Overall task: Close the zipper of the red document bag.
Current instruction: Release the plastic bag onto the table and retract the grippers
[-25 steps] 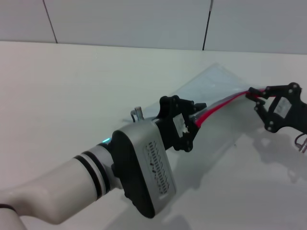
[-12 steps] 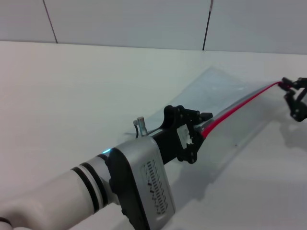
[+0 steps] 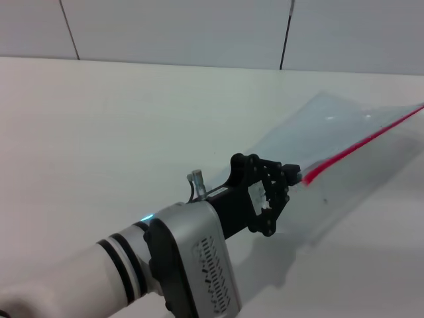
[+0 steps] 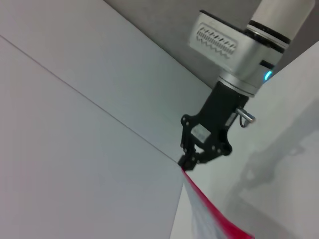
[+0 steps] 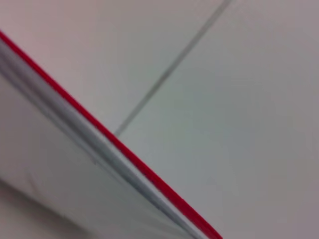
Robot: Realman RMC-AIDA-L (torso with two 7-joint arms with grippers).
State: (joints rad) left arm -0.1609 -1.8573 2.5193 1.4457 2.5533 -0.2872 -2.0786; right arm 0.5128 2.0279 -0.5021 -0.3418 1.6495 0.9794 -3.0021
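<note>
Tension along the zipper is what this step needs. My left hand is clamped on its near end, and my right hand, seen only from the left wrist, looks pinched together on the far end. The red document bag hangs stretched between them, tilted just above the bench. I judge the run nearly finished. To seat the last bit, I should pull straight along the strip, anchor the left firmly, and avoid twisting the pouch.
</note>
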